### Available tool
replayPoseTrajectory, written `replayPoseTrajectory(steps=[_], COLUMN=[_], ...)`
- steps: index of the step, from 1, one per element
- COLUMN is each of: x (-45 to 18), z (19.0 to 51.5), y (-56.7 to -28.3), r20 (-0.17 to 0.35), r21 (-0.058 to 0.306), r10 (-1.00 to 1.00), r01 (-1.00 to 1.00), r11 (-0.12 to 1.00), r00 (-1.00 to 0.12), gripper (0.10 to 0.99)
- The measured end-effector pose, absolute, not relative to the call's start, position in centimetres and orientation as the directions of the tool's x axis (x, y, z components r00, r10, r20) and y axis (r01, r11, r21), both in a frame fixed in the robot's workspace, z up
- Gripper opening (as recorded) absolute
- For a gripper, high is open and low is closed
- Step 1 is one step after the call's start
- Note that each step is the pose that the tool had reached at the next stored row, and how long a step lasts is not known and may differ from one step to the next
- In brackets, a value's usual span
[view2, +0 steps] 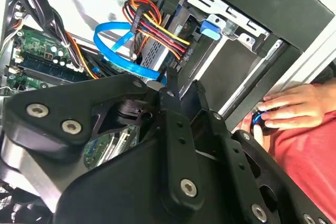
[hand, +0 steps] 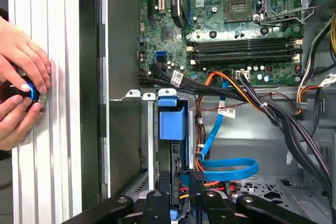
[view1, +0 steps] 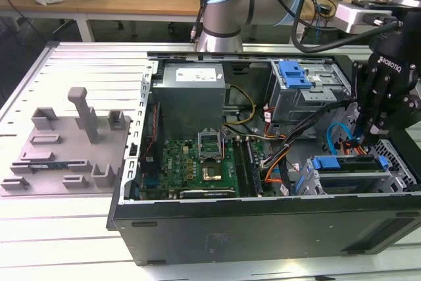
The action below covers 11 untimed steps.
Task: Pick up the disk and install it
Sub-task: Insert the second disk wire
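My gripper (view1: 366, 137) hangs low inside the open computer case (view1: 263, 218), fingers (view2: 173, 85) drawn close together with the blue cable (hand: 231, 169) between their tips. The disk (view1: 348, 162), edged by its blue rail, lies in the drive bay (view1: 395, 169) just beside my gripper. I judge the loose cables (view2: 157, 24) the hazard: my fingers could snag them. My arm (view1: 395, 51) comes down steeply from above. A person's hand (hand: 21, 85) rests on the bench (hand: 52, 129) outside the case.
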State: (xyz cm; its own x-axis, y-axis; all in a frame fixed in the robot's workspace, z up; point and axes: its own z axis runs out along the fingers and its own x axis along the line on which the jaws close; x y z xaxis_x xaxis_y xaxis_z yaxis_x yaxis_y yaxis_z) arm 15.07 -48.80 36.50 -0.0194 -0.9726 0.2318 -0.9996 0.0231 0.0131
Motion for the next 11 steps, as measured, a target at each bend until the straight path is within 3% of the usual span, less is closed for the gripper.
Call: replayPoseTrajectory(steps=[11], x=[14.95], z=[36.34], y=[-48.89], r20=[0.185], r21=[-0.002], r10=[-0.983], r01=[-1.000], r11=[0.003], r00=[-0.004], gripper=[0.286])
